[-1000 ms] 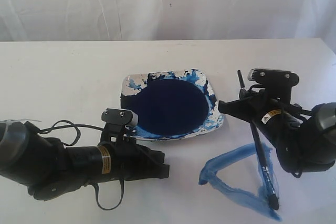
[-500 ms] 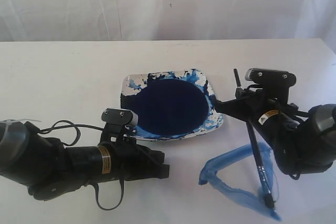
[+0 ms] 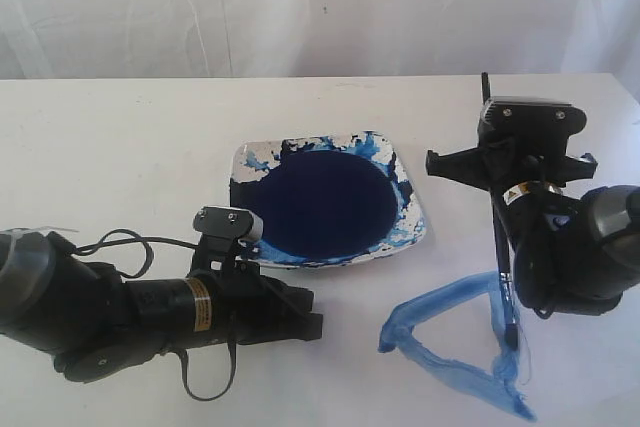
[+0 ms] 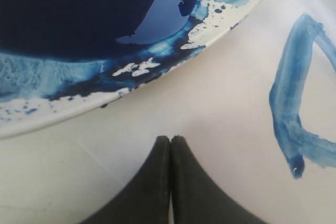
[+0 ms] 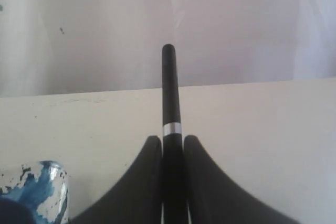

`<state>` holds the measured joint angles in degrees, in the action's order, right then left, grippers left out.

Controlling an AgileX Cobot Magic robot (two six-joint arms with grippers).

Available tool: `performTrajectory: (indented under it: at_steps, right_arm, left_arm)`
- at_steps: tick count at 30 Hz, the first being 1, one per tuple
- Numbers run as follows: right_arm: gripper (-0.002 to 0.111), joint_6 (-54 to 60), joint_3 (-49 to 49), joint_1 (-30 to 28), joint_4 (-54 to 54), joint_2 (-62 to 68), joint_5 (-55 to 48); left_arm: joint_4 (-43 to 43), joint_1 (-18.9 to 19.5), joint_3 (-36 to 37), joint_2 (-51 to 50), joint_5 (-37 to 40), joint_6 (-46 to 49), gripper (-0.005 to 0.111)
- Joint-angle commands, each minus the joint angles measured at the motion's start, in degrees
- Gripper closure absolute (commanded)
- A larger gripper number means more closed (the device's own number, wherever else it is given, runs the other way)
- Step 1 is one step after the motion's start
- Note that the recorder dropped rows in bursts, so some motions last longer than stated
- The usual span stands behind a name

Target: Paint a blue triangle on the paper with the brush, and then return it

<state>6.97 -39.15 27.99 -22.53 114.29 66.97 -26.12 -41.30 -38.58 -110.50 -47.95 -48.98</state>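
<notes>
Blue triangle [image 3: 432,304] looks closed, right of the dish [image 3: 243,162]; right gripper [image 5: 172,145] clamps the brush [image 3: 506,303] upright over it. Next up: lift, return it.

No text is readable; the left arm's label [image 3: 203,304] and right arm's label [image 3: 519,194] are blurred.

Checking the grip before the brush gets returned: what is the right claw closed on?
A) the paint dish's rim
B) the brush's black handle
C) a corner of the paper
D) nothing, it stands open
B: the right wrist view shows the right claw pinching the brush by its handle, and in the exterior view the brush points down at the blue triangle.
</notes>
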Motion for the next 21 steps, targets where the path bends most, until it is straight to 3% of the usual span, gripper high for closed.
performTrajectory:
  at_steps: [1, 21]
  right_arm:
    - [0.108, 0.8, -0.3, 0.0, -1.1, -1.1, 1.9]
    - [0.108, 0.4, 4.6, 0.0, -4.8, -27.6, -7.2]
  left_arm:
    - [-0.1, -0.1, 0.2, 0.4, 1.1, 0.0, 0.107]
    - [-0.1, -0.1, 0.2, 0.4, 1.1, 0.0, 0.107]
